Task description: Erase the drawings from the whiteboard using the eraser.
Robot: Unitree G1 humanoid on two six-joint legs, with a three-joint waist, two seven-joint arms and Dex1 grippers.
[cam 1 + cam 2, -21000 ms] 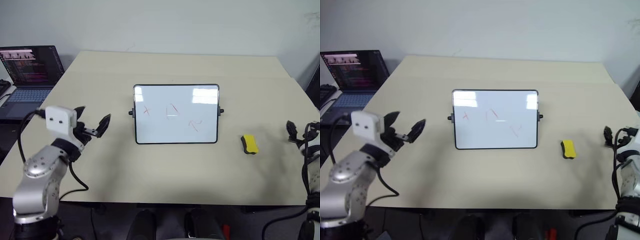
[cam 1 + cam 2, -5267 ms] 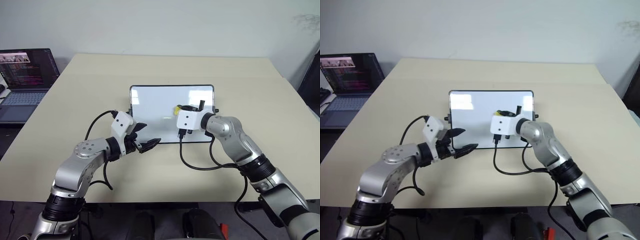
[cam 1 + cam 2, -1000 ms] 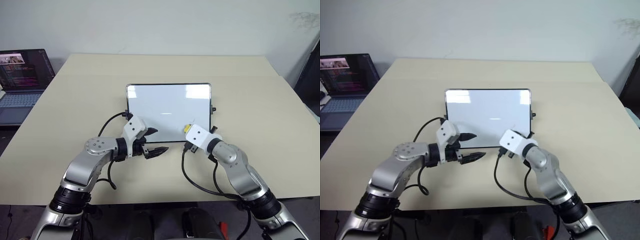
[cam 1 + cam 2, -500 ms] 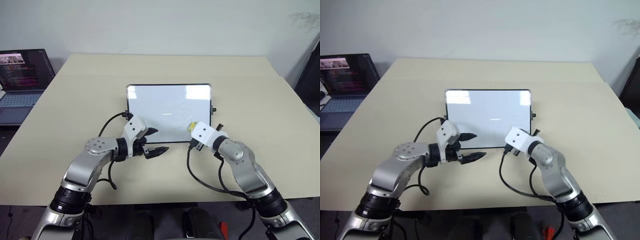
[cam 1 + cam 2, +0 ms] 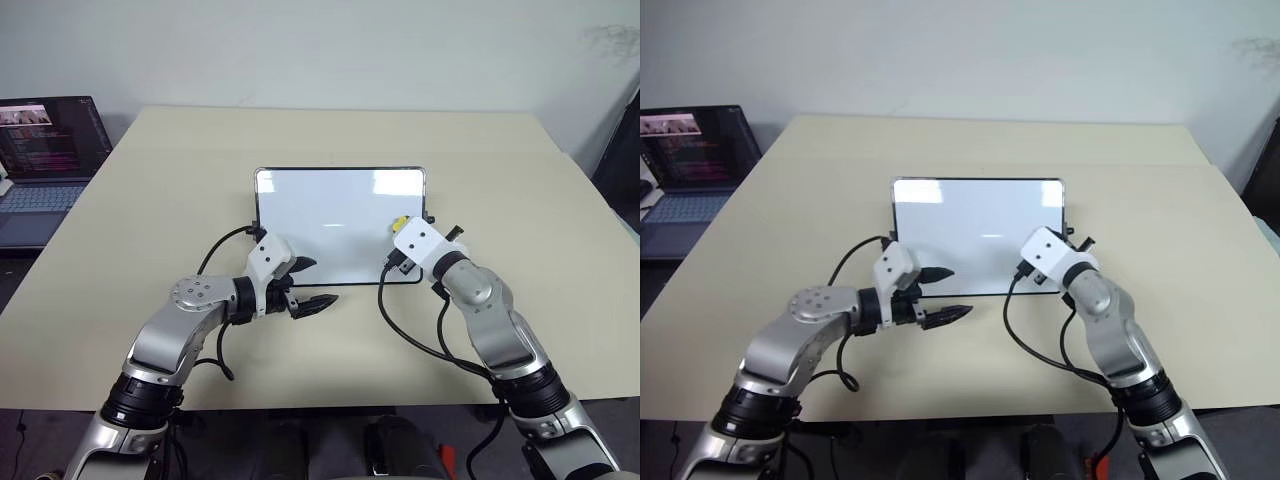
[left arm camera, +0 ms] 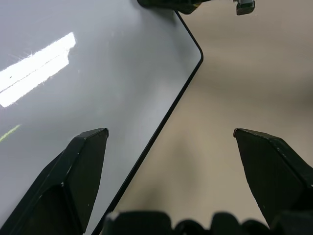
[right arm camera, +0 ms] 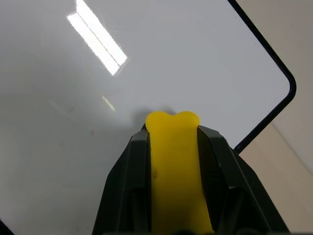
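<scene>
Head views: the whiteboard point(image 5: 338, 222) stands tilted at the middle of the beige worktop point(image 5: 520, 180), its white face bare of red marks. The right end effector point(image 5: 399, 226) presses the yellow eraser point(image 5: 398, 223) against the board's right side. The left end effector point(image 5: 308, 283) hovers at the board's lower left edge, fingers spread wide. A laptop point(image 5: 45, 150) sits far left.

Left wrist view: both black fingers point(image 6: 73, 176) stand well apart — nothing between them.

Right wrist view: the fingers point(image 7: 128, 169) clamp the eraser's sides, its tip on the board near a rounded corner.
</scene>
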